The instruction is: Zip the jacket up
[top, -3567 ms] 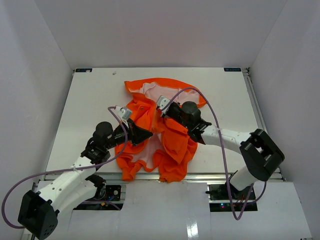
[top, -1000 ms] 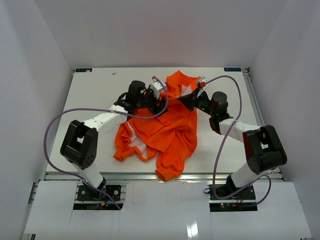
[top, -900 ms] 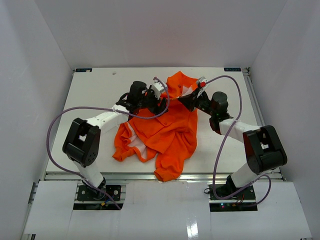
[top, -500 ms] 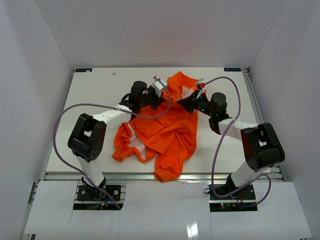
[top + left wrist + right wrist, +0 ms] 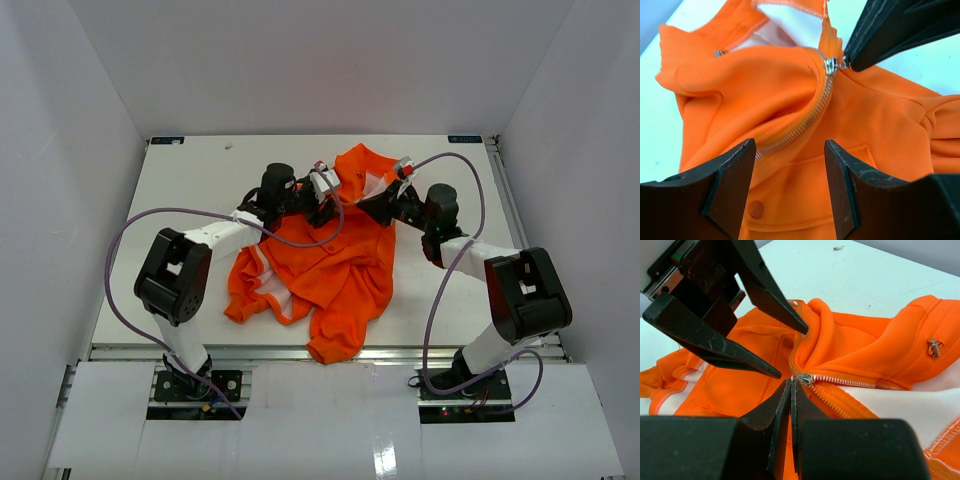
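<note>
White table (image 5: 180,200) — right gripper (image 5: 791,382) pinches the zipper pull (image 5: 805,379); left gripper (image 5: 789,145) gapes empty — unheld jacket (image 5: 330,270) could bunch.

The jacket (image 5: 335,260) lies mid-table (image 5: 180,200), collar at 12 o'clock, hem at 6 o'clock reaching the near edge. The pull (image 5: 805,379) sits at the zipper's collar end. The right gripper (image 5: 363,205) comes in from 3 o'clock, tips on the pull. The left gripper (image 5: 329,209) comes in from 9 o'clock, just beside the pull, a finger on either side of the zipper.
</note>
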Robot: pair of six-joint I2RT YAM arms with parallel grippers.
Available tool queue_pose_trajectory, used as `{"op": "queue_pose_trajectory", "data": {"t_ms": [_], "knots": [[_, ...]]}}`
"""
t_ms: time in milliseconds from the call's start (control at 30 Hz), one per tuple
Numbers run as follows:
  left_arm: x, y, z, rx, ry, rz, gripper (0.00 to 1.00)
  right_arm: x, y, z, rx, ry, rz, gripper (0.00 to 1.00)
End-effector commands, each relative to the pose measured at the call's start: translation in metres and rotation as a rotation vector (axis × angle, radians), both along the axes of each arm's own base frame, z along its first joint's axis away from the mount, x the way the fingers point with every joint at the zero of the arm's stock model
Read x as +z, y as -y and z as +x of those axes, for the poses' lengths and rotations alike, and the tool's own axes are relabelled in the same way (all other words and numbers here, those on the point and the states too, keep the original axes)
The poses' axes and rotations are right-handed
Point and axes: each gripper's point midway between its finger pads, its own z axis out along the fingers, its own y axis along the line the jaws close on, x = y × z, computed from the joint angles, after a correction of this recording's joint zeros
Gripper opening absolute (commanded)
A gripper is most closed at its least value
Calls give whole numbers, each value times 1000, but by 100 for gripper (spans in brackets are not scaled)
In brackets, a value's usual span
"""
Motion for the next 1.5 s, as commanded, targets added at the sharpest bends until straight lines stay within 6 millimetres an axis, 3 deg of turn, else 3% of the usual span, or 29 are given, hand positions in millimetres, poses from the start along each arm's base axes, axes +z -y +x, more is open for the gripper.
{"op": "queue_pose_trajectory", "data": {"t_ms": [0, 100, 167, 333, 400, 533, 667, 800, 933, 1100, 1300, 1467], "knots": [[30, 17, -6, -164, 121, -25, 69, 26, -3, -16, 83, 89, 2, 8], [26, 26, -15, -237, 88, -34, 66, 28, -4, -17, 94, 93, 4, 8], [20, 31, -22, -286, 47, -45, 57, 31, -6, -16, 98, 91, 21, 8], [-3, 34, -33, -337, -48, -44, 9, 37, -12, -11, 120, 77, 52, 8], [-11, 33, -36, -341, -66, -40, 1, 36, -12, -8, 114, 72, 57, 8], [-16, 30, -40, -335, -75, -34, 0, 42, -13, 3, 95, 77, 62, 8], [-12, 25, -32, -257, -63, -36, 0, 41, -9, 15, 46, 58, 57, 8], [-9, 16, -22, -154, -47, -30, 0, 31, 3, 43, -53, 1, 19, 8], [-9, 7, -14, -68, -52, -14, 0, 7, 30, 69, -164, -82, -7, 8], [-15, 4, -7, -22, -103, 13, 0, -11, 57, 81, -270, -120, -44, 8], [-10, 2, -7, -3, -109, 10, 0, -10, 86, 100, -412, -119, -121, 8], [2, -7, -4, 59, -80, 6, 0, -4, 134, 132, -607, -155, -100, 8]]}}
